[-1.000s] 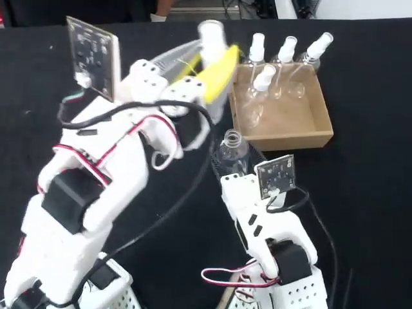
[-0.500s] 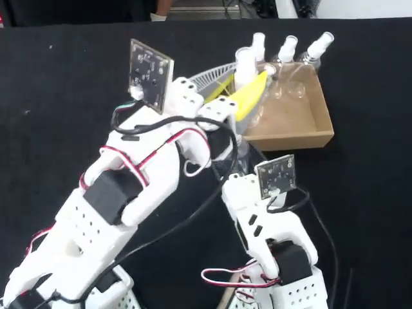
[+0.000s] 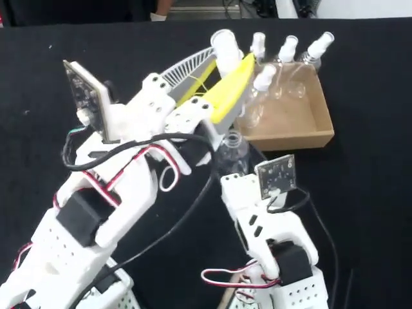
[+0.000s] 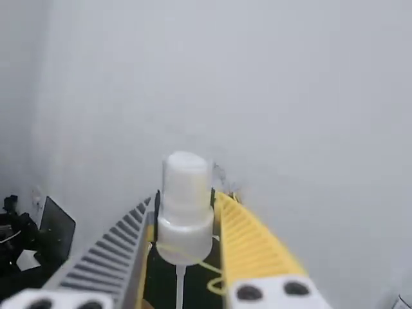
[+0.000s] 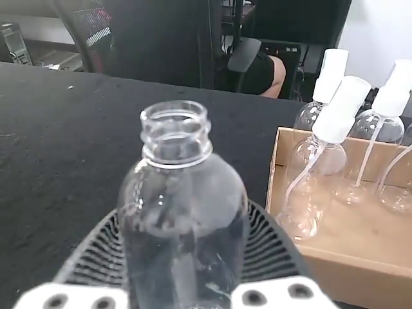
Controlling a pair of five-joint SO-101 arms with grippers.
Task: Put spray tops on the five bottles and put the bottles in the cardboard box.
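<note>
Our left gripper pinches the white plastic spray top in its jaws, high above and on the far side of the open neck of the clear plastic bottle that our right gripper clasps upright.

Your right gripper has its dark ribbed fingers closed around a clear bottle. The bottle stands upright with its threaded neck open. Near it on the black table sits the box. Inside the box you can see capped bottles, at least three, standing upright, with thin tubes running down from their white tops.
</note>
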